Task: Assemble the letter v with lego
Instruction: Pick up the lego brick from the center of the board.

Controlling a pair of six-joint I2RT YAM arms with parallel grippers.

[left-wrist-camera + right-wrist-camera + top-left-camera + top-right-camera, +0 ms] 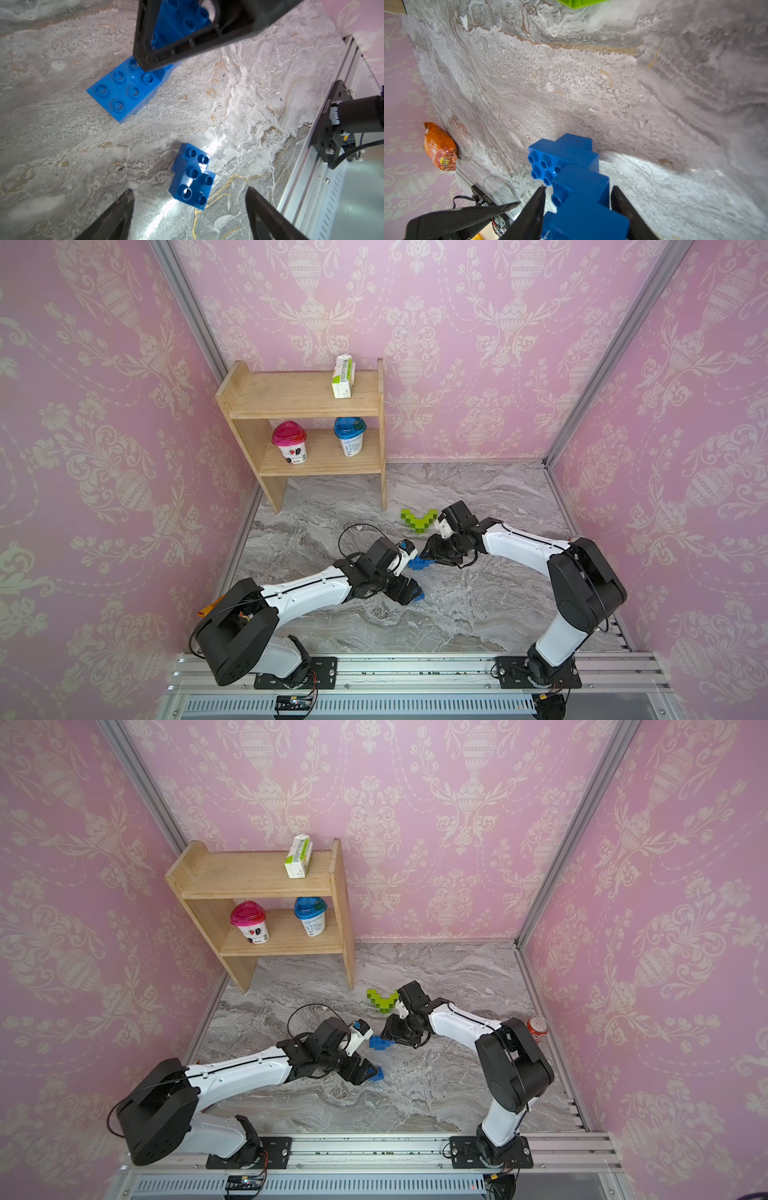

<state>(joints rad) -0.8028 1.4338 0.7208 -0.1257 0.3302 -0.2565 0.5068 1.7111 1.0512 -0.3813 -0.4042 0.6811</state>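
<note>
At mid-table, right gripper is clamped on the blue stepped stack; left gripper, jaws apart, brackets a loose blue two-brick piece. Next, likely: grasp, lift, press onto stack.

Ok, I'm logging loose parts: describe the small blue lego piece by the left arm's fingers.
The small blue piece is two glossy plastic square bricks pressed together in a step, one half covering the other, studs up, six showing. It lies flat on the marble table, ahead of the open left fingers, touching neither.
</note>
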